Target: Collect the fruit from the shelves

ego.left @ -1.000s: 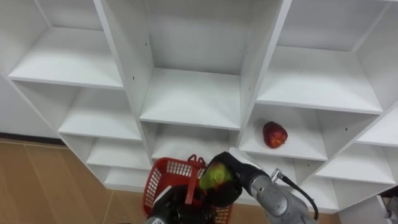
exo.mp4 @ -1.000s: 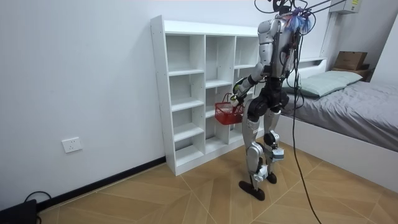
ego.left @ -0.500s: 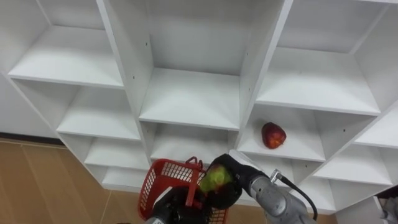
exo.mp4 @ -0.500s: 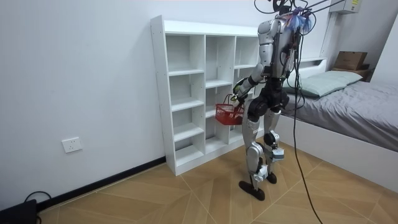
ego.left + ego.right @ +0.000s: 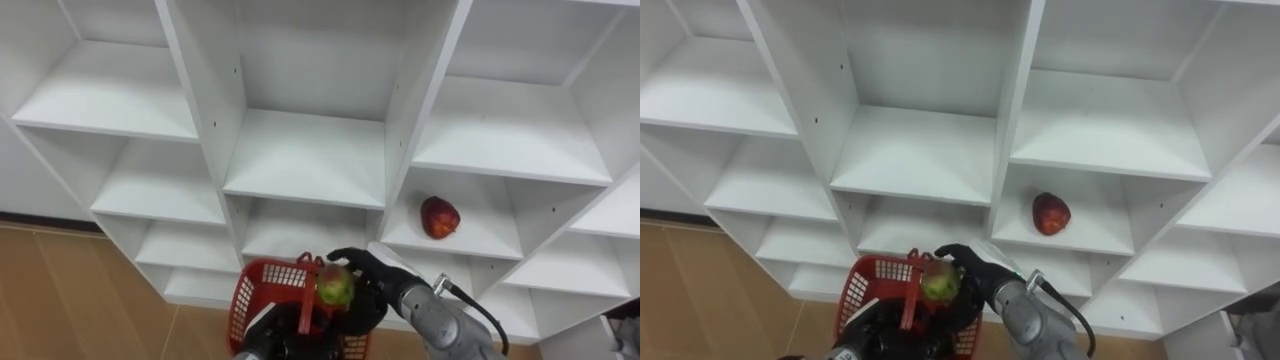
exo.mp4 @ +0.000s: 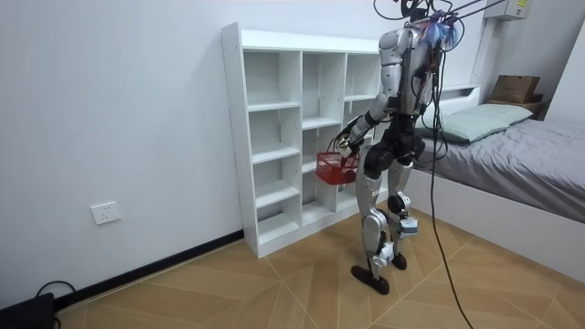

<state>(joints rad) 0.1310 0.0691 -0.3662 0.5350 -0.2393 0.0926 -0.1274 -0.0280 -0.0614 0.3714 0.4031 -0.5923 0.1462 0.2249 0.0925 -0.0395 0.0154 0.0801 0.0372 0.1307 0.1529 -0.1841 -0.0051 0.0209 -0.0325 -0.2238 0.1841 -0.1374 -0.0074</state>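
Down at the bottom of the eye views, right in front of the white shelf unit (image 5: 305, 155), the right hand (image 5: 375, 285) is releasing a greenish fruit (image 5: 336, 288). Its fingers are opening and stretched out past the fruit, and it's being let go just above the open red basket (image 5: 258, 290), close to the basket's upright handle (image 5: 305, 300). So that piece of fruit is leaving the hand, over the basket, not resting in it.

The left hand (image 5: 272, 335) is a dark shape low down at the basket, in front of the red mesh. It looks like it's what's keeping the basket up, but I honestly can't tell what sort of grip it has.

Second fruit: a red apple (image 5: 441, 216) is sitting on a shelf in the right-hand column, one compartment up and to the right of the hands, well apart from them. It's by itself toward the left side of that compartment, near the divider. The compartments in the middle and left columns look bare.

From the room view, the robot is standing upright on the wooden floor (image 6: 274, 283), facing the shelf unit, with the basket out in front of it at about hip height, just beside the shelves. A bed (image 6: 521, 155) is behind it on the room view's right.
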